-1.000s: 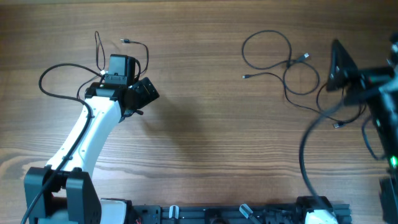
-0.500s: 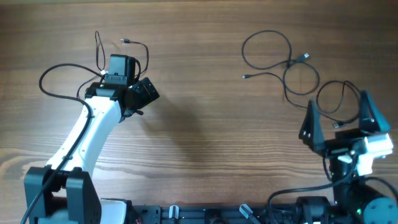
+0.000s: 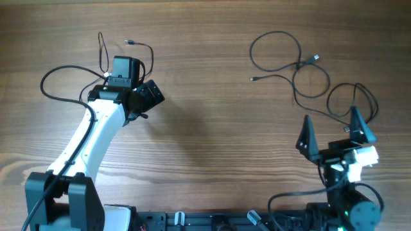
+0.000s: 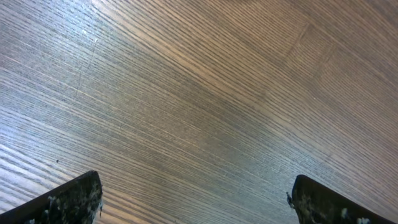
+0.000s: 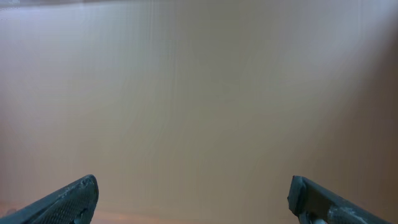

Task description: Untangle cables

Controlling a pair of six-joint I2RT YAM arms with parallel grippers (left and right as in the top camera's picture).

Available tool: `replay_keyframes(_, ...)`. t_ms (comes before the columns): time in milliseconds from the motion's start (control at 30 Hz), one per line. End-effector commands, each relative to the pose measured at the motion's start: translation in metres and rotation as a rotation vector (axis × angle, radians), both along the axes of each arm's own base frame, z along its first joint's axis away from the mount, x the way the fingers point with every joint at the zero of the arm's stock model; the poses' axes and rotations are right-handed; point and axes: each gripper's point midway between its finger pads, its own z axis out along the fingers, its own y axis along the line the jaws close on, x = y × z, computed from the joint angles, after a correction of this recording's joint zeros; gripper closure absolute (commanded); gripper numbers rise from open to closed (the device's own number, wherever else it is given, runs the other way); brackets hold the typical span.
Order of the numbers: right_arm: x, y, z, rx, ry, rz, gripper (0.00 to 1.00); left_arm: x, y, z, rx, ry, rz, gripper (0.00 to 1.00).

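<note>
Thin black cables (image 3: 302, 67) lie in loose loops at the right back of the table, with small plug ends (image 3: 314, 58). Another thin cable (image 3: 140, 46) with a plug end loops at the left, around my left gripper (image 3: 124, 66). In the overhead view that gripper's body hides its fingers. In the left wrist view the left gripper (image 4: 196, 200) is open, with only bare wood between the fingers. My right gripper (image 3: 332, 133) is open and empty, near the front edge, just in front of the nearest cable loop (image 3: 350, 102). The right wrist view shows it (image 5: 198, 199) open over a blurred tan surface.
A thicker black wire (image 3: 54, 76) arcs from the left arm out over the table's left part. The wooden table (image 3: 212, 128) runs across the middle. The arm bases sit at the front edge.
My right arm has pulled back from the far right cables toward the front edge, and its open fingers now point up. The left arm and the cables have not moved.
</note>
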Motion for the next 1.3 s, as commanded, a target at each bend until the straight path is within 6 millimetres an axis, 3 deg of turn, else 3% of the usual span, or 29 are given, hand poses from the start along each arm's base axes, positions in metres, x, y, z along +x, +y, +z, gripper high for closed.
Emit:
replay_keyframes(0,0.01,-0.001,-0.034,0.021,0.062,-0.001,0.0,0.004,0.001,0.002,-0.005,-0.009,0.013,0.0)
replay_keyframes(67,0.021,-0.003,-0.066,0.038,0.194,-0.003,0.0,0.004,0.001,0.002,-0.005,-0.009,0.013,0.0)
replay_keyframes(133,0.025,-0.003,-0.086,0.036,0.278,-0.006,0.0,0.004,0.001,0.002,-0.005,-0.009,0.013,0.0)
replay_keyframes(200,0.029,-0.004,-0.125,0.033,0.436,-0.017,0.0,0.004,0.001,0.002,-0.005,-0.009,0.013,0.0)
replay_keyframes(1100,0.029,-0.005,-0.125,0.037,0.439,-0.023,0.0,0.003,0.002,0.003,-0.002,-0.007,0.016,0.0)
replay_keyframes(1200,0.029,-0.005,-0.125,0.037,0.439,-0.023,0.0,0.003,-0.006,0.012,-0.005,-0.035,-0.007,0.0)
replay_keyframes(1267,0.029,-0.005,-0.125,0.037,0.439,-0.023,0.0,0.002,-0.021,0.036,-0.017,-0.109,-0.05,0.0)
